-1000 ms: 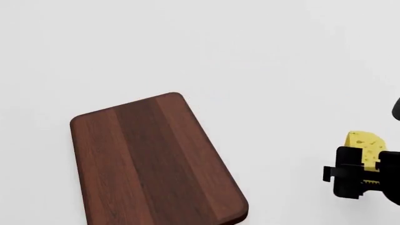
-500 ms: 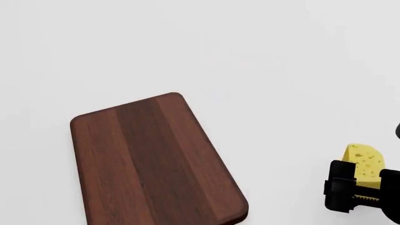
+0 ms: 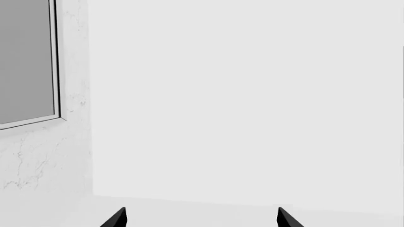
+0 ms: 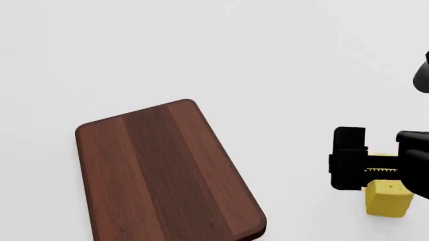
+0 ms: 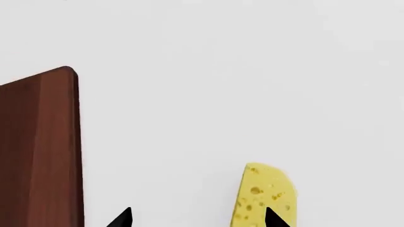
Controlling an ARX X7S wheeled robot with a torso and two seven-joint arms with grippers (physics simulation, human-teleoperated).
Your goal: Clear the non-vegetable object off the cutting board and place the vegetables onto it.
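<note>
Currently: small yellow holed cheese wedge (image 4: pixel 388 200) on white desk (image 4: pixel 268 60), well clear of bare dark brown wooden cutting board (image 4: pixel 164 173). Right gripper (image 5: pixel 197 220) fingers apart, one tip at wedge; left gripper (image 3: pixel 200 218) fingers apart, empty. Risk: careless withdrawal clipping and toppling wedge.

No text, label, brand, number or sign can be read on anything here.

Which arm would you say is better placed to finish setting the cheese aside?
Right: its hand hovers over the cheese, off the cutting board; the left hand's view shows only a wall.
</note>
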